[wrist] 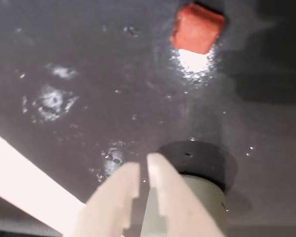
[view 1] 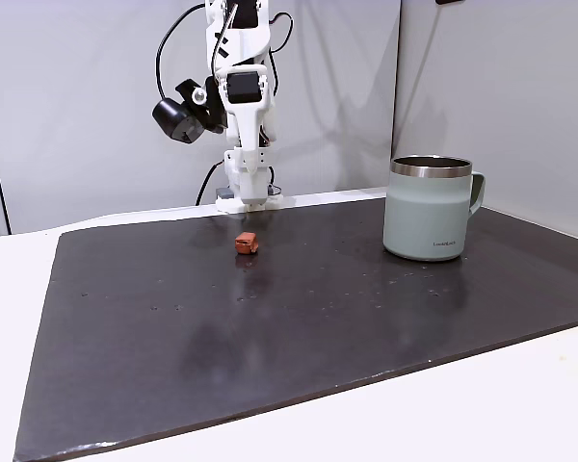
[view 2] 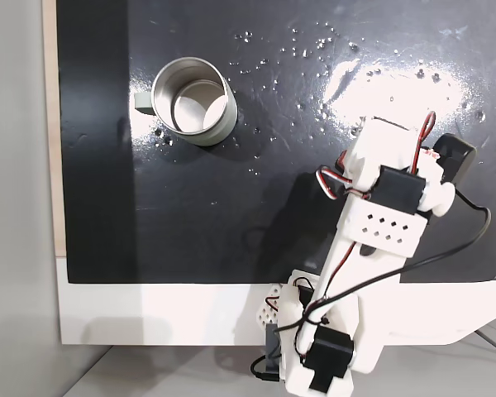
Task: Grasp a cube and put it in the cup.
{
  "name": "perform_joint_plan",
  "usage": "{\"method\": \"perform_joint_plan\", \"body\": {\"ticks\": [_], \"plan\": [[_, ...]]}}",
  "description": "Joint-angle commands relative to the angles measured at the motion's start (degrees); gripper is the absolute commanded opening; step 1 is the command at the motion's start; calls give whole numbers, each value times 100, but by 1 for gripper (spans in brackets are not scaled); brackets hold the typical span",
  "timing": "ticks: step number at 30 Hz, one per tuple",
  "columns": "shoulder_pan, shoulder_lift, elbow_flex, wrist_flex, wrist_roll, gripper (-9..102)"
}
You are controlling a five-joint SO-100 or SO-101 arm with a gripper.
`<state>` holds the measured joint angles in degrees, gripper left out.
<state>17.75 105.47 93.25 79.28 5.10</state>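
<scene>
A white worktop (view 1: 10,318) carries a glossy black mat (view 1: 299,327) that covers most of it, leaving white margins at the left and near edges in a fixed view. Plain pale grey walls (view 1: 77,106) stand behind. Bright light glares off the mat (view 2: 380,74).

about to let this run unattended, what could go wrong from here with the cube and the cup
1. The cube is tiny and sits well ahead of the nearly shut end effector in the wrist view; a small misalignment could nudge it away on the glossy mat.
2. The cup stands far off to the cube's right in a fixed view, so a weak grip may drop it midway.
</scene>
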Motion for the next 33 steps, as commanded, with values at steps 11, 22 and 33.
{"method": "perform_joint_plan", "body": {"ticks": [11,22,33], "plan": [[193,-1134,-1371,853,756,0],[255,-1020,-1055,932,738,17],[246,-1178,-791,940,571,27]]}}
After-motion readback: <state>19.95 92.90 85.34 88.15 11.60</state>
